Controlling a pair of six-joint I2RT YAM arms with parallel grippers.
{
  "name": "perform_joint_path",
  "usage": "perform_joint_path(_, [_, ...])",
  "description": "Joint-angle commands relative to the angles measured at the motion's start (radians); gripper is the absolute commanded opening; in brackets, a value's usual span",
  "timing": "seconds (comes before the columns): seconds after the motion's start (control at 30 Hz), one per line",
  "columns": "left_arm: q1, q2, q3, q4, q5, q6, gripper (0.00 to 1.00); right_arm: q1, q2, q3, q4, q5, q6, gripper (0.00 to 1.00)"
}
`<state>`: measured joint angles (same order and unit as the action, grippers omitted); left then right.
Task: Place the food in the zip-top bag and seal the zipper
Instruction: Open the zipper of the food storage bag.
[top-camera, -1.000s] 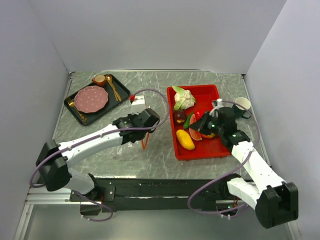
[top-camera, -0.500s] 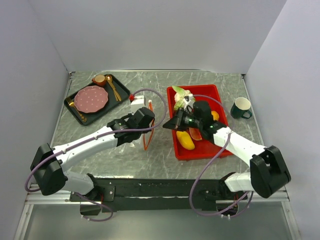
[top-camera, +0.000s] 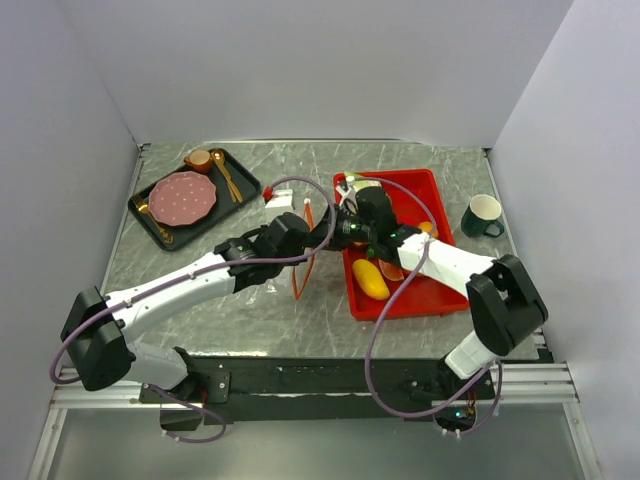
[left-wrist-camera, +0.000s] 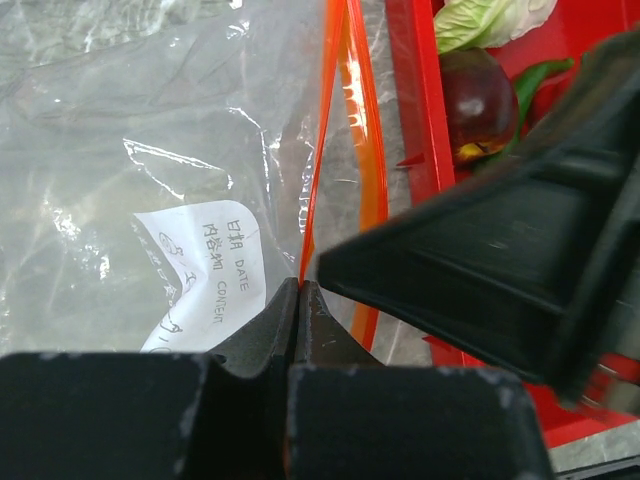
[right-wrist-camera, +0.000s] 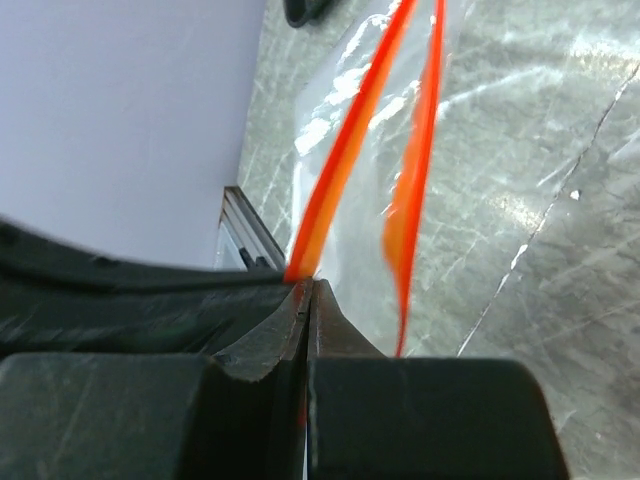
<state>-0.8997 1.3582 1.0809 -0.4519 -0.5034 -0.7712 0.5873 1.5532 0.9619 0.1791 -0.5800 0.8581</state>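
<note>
The left tool (left-wrist-camera: 300, 292) had its fingers pressed together on one orange-red band of the zipper (left-wrist-camera: 326, 130), with no gap showing between them. The right tool (right-wrist-camera: 308, 292) was shut but empty, close to that strip. Its own camera showed the thin plastic running up from the left tool's tip, just beyond its own closed tips.

Only the wrist cameras showed that grip. From above, the two tools met over the orange line and their black bodies hid where the left one held it.

The left wrist camera also caught the right tool's dark housing looming just beside the pinch. Behind that was the wall of the red tray (left-wrist-camera: 415, 100), with a dark reddish piece (left-wrist-camera: 478, 90) and the white-green leafy vegetable (left-wrist-camera: 490, 20) inside.

The overhead view gave the layout. The zip-top bag (top-camera: 300, 262) stood on edge over the marbled surface (top-camera: 300, 160), just left of the tray and between the two arms. In the tray lay the yellow oval fruit (top-camera: 371, 279), and next to it the watermelon slice (top-camera: 390, 268). The orange (top-camera: 428, 229) peeked out past the right arm.

Farther off, a green mug (top-camera: 483, 215) stood at the right. A dark tray (top-camera: 240, 170) at the back left carried the pink plate (top-camera: 182, 196).

The bag was clear and wrinkled, with glare across its folds and a white label (left-wrist-camera: 205, 260) printed for date and content. Its mouth gaped open. The two orange-red bands bowed apart in both wrist views, and bare surface showed between them. I could see no food inside the bag.
</note>
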Motion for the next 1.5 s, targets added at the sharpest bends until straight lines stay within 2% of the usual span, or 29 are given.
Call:
perform_joint_path(0.0, [0.001,-0.022,0.027,0.047,0.032,0.024,0.01,0.025,0.059,0.086,-0.038,0.003,-0.027,0.00])
perform_joint_path(0.2, [0.001,-0.021,0.045,0.056,0.063,0.047,0.01,0.048,0.114,0.104,0.013,-0.032,-0.014,0.00])
perform_joint_path(0.37, [0.005,-0.030,0.080,0.000,0.017,0.041,0.01,0.060,0.174,0.144,-0.124,0.083,-0.054,0.00])
perform_joint_path(0.43, [0.007,-0.044,0.091,-0.034,-0.049,0.032,0.01,0.059,0.183,0.140,-0.168,0.123,-0.062,0.00])
perform_joint_path(0.53, [0.054,-0.082,0.082,-0.083,-0.075,0.007,0.01,0.059,0.223,0.164,-0.233,0.163,-0.088,0.00])
perform_joint_path(0.67, [0.146,-0.154,0.042,-0.097,-0.061,-0.005,0.01,0.059,0.243,0.161,-0.234,0.193,-0.109,0.00])
perform_joint_path(0.77, [0.169,-0.197,0.024,-0.107,-0.087,0.018,0.01,0.055,0.277,0.196,-0.270,0.201,-0.133,0.00])
perform_joint_path(1.0, [0.182,-0.156,0.014,-0.103,-0.034,0.032,0.01,0.057,0.254,0.213,-0.205,0.137,-0.156,0.00])
perform_joint_path(1.03, [0.182,-0.142,0.004,-0.097,-0.027,0.027,0.01,0.057,0.242,0.215,-0.201,0.137,-0.165,0.02])
perform_joint_path(1.07, [0.182,-0.136,-0.002,-0.084,-0.018,0.020,0.01,0.059,0.214,0.215,-0.199,0.146,-0.166,0.09])
perform_joint_path(1.2, [0.182,-0.107,-0.010,-0.064,0.009,0.015,0.01,0.060,0.170,0.215,-0.182,0.175,-0.162,0.11])
perform_joint_path(1.47, [0.182,-0.084,-0.022,-0.047,0.037,0.036,0.01,0.060,0.241,0.285,-0.104,0.169,-0.142,0.13])
